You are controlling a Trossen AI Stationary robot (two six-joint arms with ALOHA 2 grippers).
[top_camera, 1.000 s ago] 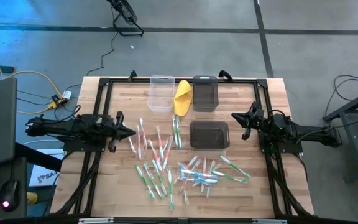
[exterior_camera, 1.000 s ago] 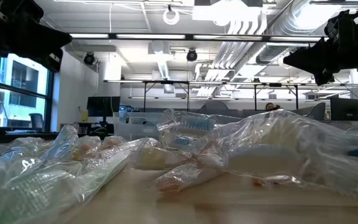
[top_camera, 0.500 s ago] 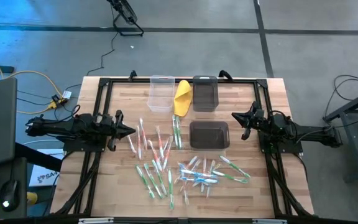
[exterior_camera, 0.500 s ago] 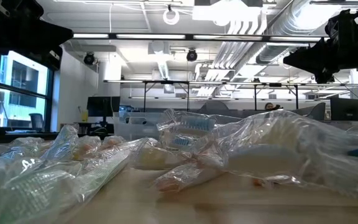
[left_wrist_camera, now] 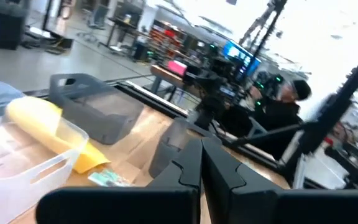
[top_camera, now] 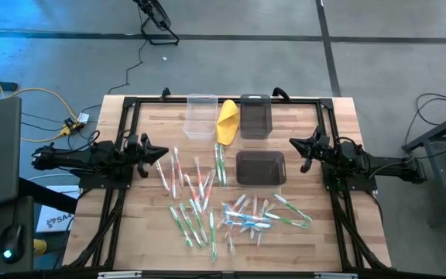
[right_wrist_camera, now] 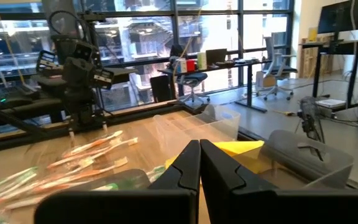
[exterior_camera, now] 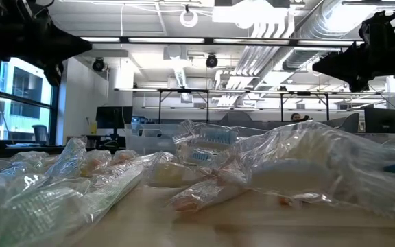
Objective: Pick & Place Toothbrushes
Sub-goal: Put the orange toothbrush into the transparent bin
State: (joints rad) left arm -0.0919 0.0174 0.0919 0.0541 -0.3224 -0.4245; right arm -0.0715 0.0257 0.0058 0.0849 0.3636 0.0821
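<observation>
The left gripper (top_camera: 159, 153) is held closed and empty above the table (top_camera: 145, 225), the wrapped toothbrushes (top_camera: 207, 203) lying scattered just beyond its fingertips. The right gripper (top_camera: 294, 145), likewise pressed together and empty, is held beside a dark bin (top_camera: 260, 168).

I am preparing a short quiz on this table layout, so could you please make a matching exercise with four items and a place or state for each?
Items:
1. clear bin
2. yellow cloth
3. left tool
4. toothbrushes

Places or states:
A. fingers shut, at the table's left side
B. scattered loose on the wood
C. empty, left of the yellow item
D. between the clear bin and a dark bin

Pairs: 1-C, 2-D, 3-A, 4-B
</observation>
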